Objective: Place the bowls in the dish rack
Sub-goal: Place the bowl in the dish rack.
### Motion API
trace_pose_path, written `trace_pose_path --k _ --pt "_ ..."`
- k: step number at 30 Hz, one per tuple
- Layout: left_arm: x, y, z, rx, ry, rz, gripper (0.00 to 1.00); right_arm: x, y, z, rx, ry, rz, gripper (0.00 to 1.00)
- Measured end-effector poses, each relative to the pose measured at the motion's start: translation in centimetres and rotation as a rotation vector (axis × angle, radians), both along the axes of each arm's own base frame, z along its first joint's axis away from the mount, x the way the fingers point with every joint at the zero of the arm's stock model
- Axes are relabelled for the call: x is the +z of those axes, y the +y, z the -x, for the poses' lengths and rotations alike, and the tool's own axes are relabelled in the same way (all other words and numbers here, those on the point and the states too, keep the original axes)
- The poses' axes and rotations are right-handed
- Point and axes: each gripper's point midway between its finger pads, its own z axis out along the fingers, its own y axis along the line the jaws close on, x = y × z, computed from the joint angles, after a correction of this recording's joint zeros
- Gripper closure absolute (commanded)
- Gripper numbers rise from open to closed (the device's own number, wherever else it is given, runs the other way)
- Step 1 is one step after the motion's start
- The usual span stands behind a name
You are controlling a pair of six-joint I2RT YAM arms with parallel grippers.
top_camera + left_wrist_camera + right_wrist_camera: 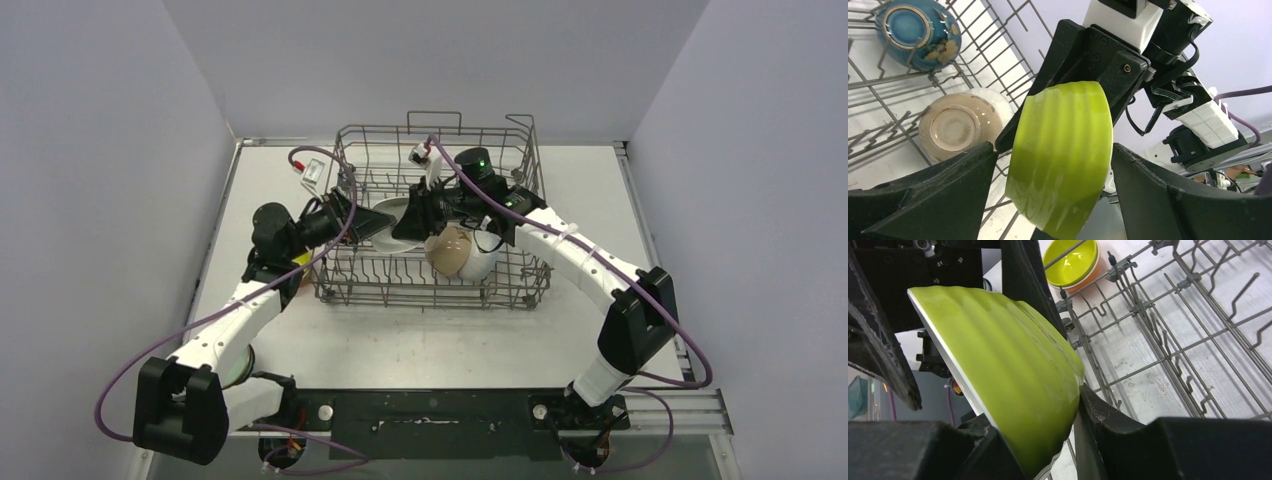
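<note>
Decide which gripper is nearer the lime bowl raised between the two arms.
Right. The right gripper clamps the lime bowl between its fingers. The left gripper only straddles it, with jaws open on either side.

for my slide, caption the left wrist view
Over the dish rack, right end effector grips the lime bowl, left end effector open around it

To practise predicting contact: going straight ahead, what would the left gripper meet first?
Probably the lime-green ribbed bowl between the left gripper's open fingers, held by the right gripper.

Beige bowl (950,127) and blue bowl (915,32) block some dish rack (420,297) slots; neighbouring rows stand bare.
</note>
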Motion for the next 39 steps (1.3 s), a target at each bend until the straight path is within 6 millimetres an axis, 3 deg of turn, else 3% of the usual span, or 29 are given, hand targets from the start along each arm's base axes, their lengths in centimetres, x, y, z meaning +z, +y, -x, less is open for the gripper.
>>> trace_pose_path --k 11,18,23,28,35,39 --pt "-2.0 0.9 -0.4 0.111 0.047 -0.099 0.16 -0.1 0.5 0.3 0.013 0.014 -0.007 0.95" --pt "-0.7 0.5 0.4 0.066 0.001 -0.043 0.4 0.4 0.8 0.6 0.036 0.016 -0.029 0.95" --pt "0.2 -0.2 0.8 0.0 -0.041 0.002 0.68 0.6 0.9 0.9 0.034 0.043 -0.038 0.94" --pt "0.3 -0.3 0.7 -0.016 -0.051 0.013 1.0 0.7 0.8 0.7 0.023 0.059 -0.04 0.69" --pt "0.3 -0.2 0.7 -0.013 -0.026 0.025 1.0 1.1 0.5 -0.3 -0.01 0.043 -0.054 0.31" --pt "-0.1 -0.1 0.5 0.003 -0.005 0.011 1.0 1.1 -0.4 -2.0 -0.069 0.03 -0.055 0.23"
